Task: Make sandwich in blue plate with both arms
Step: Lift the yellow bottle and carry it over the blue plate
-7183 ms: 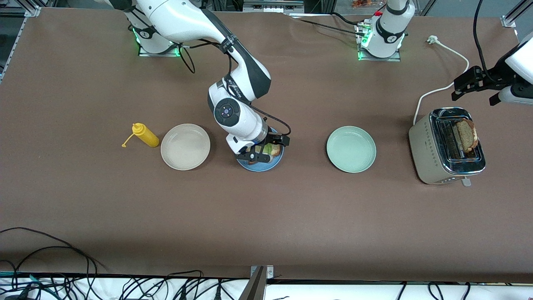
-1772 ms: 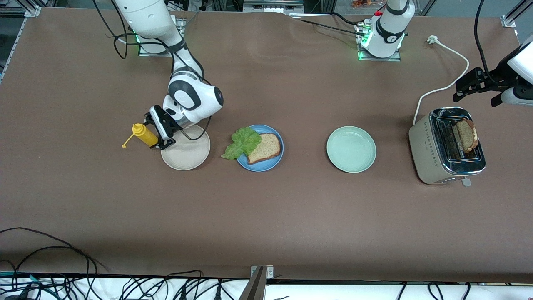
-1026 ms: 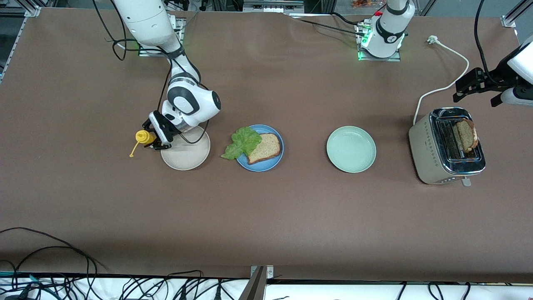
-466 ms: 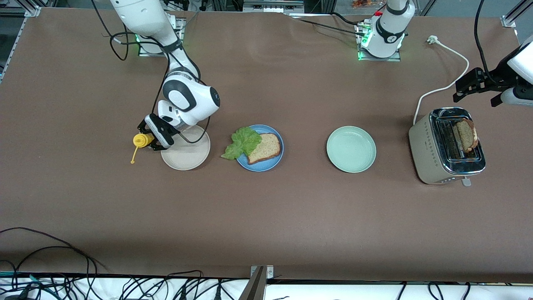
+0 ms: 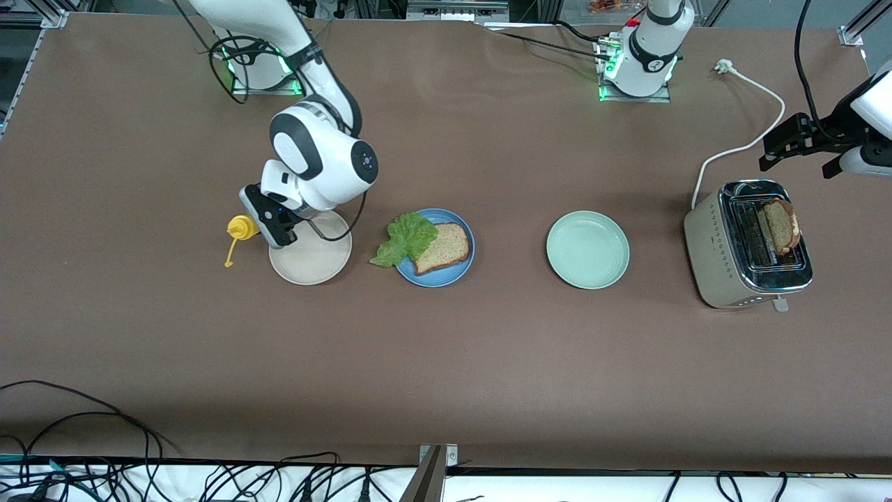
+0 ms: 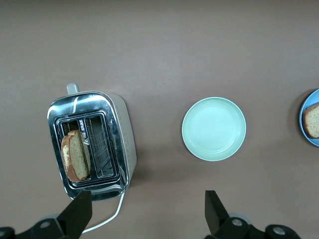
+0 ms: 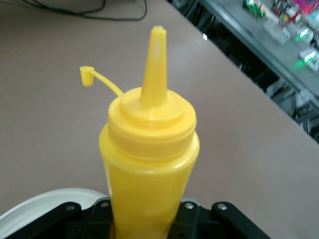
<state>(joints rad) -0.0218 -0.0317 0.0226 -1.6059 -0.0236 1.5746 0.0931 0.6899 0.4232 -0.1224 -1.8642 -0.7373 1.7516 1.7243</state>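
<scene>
Sandwich base (image 5: 442,247), bread and lettuce (image 5: 403,239), lies on the blue plate (image 5: 456,273); right gripper (image 5: 268,222), seemingly clamped on the yellow bottle (image 7: 148,169), sits beside it; left gripper (image 5: 794,143) waits spread above the toaster (image 5: 725,258).

My left tool (image 5: 794,143) has open bench (image 5: 446,362) between the toaster (image 5: 746,244) and the green plate (image 5: 587,249); my right tool (image 5: 268,226), holding the yellow bottle (image 5: 240,228), stands over the white plate (image 5: 310,254).
</scene>
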